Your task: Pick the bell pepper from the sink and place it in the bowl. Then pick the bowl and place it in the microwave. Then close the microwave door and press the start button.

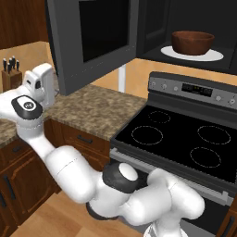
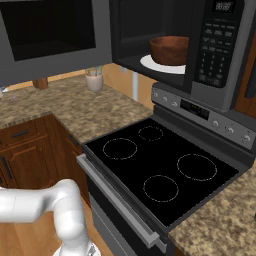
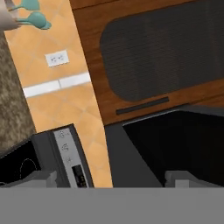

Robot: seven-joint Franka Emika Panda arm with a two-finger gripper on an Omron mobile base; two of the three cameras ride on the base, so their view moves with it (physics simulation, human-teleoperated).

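The dark reddish-brown bowl (image 1: 192, 42) (image 2: 170, 49) stands on the white turntable plate inside the open microwave (image 2: 215, 55) above the stove. The microwave door (image 1: 95, 39) (image 2: 50, 35) is swung wide open to the left. My arm reaches left of that door, with the white hand (image 1: 39, 79) beside the door's outer edge. In the hand view my gripper (image 3: 116, 181) is open, with nothing between its fingertips (image 3: 43, 179), and it faces the door's grey frame and dark glass (image 3: 175, 144). The bell pepper is hidden or out of view, and the sink is out of view.
A black stove (image 1: 178, 139) (image 2: 165, 165) with a control panel (image 3: 70, 157) sits under the microwave. Granite counter (image 1: 92, 109) runs left of it, with a knife block (image 1: 10, 74) and a utensil jar (image 2: 94, 80). A wooden cabinet door with a dark window (image 3: 162, 57) hangs ahead of the hand.
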